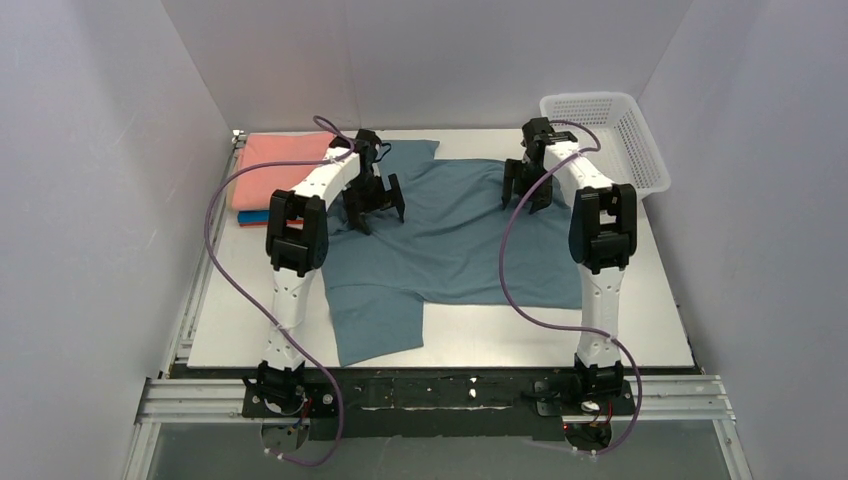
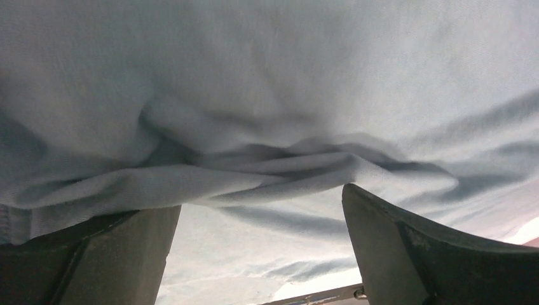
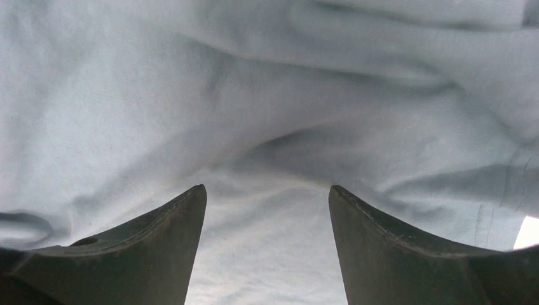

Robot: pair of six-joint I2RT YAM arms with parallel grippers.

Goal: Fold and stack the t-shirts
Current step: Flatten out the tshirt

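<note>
Both stand open: left end effector [image 1: 378,212] and right end effector [image 1: 527,198], low over the shirt [image 1: 450,250] spread on the bench [image 1: 550,330]. Soft, limp cloth; I'd pinch the raised folds near its far edge.

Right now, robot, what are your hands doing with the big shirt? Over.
Blue-grey t-shirt spread out, not gripped. Left gripper open, right gripper open, both low over it. Nothing blocking; folded shirt stack far left, mesh basket far right.
</note>
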